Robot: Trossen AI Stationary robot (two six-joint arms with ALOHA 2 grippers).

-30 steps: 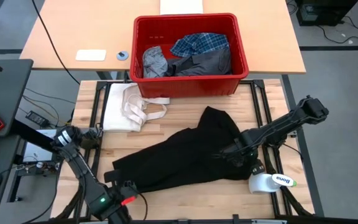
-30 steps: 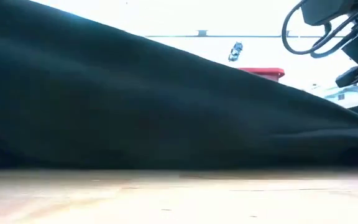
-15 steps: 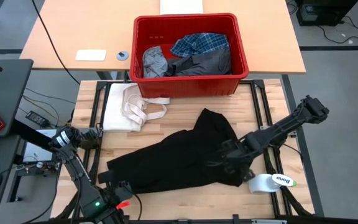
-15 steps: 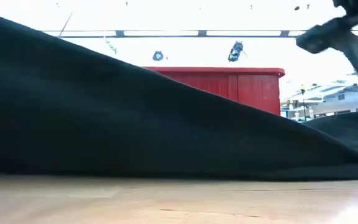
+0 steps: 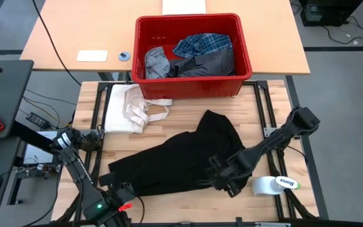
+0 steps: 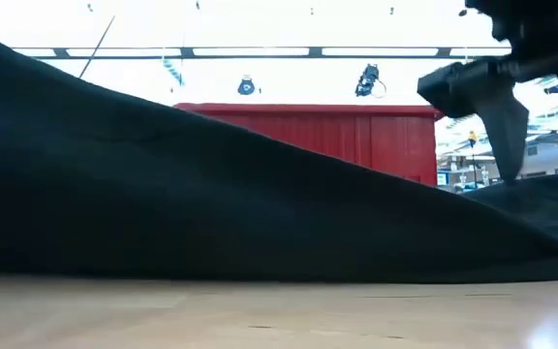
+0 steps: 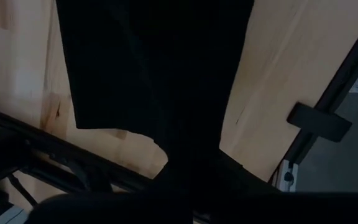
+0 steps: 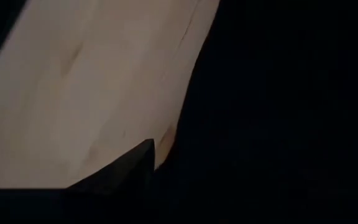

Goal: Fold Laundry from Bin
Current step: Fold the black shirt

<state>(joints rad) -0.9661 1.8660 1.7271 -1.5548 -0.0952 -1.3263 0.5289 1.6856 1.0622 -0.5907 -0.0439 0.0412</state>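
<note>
The right gripper is lowered onto the near edge of the large black garment, which is spread across the wooden tabletop; its fingers are partly open, not yet pinching cloth. The left gripper is closed at the garment's left end, seemingly on the cloth. Behind, the red bin holds a plaid shirt and grey garments; a cream cloth lies beside it.
</note>
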